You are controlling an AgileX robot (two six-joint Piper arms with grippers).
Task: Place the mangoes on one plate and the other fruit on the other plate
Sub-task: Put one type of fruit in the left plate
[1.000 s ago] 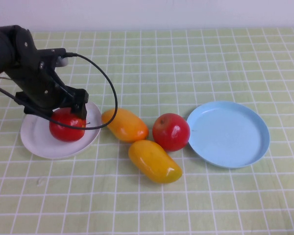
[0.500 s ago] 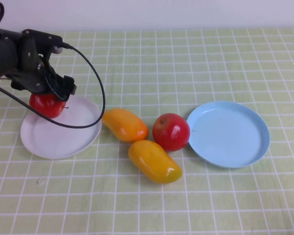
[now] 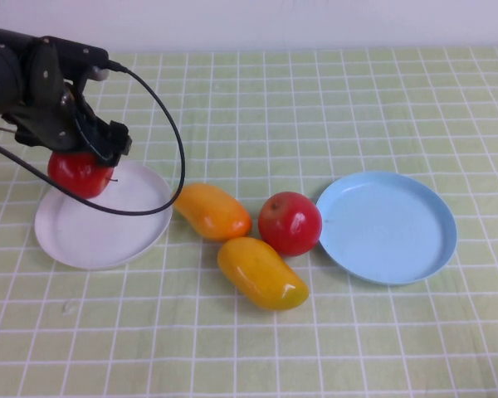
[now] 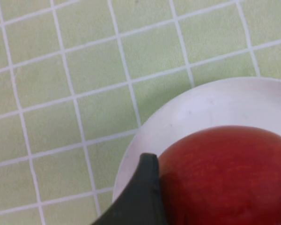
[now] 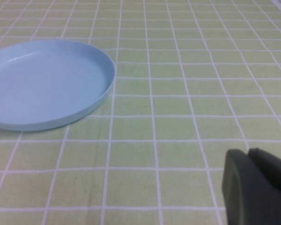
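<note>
While the left gripper (image 3: 90, 157) is gripping one red apple (image 3: 80, 173) with widely spread fingers (image 4: 143, 197), it is held above the white plate's (image 3: 108, 236) far-left rim. Two mangoes (image 3: 212, 211) (image 3: 261, 273) and the second apple (image 3: 290, 222) are lying mid-tabletop (image 3: 315, 99). The blue plate (image 3: 388, 226) is sitting rightward. The right gripper (image 5: 257, 185), fingers pressed together, is hovering beside it.

1 red apple (image 3: 80, 173) above white plate (image 3: 100, 236) far rim; 2 mangoes (image 3: 211, 211), 2nd apple (image 3: 290, 223) btwn plates; blue plate (image 3: 387, 226) bare.
</note>
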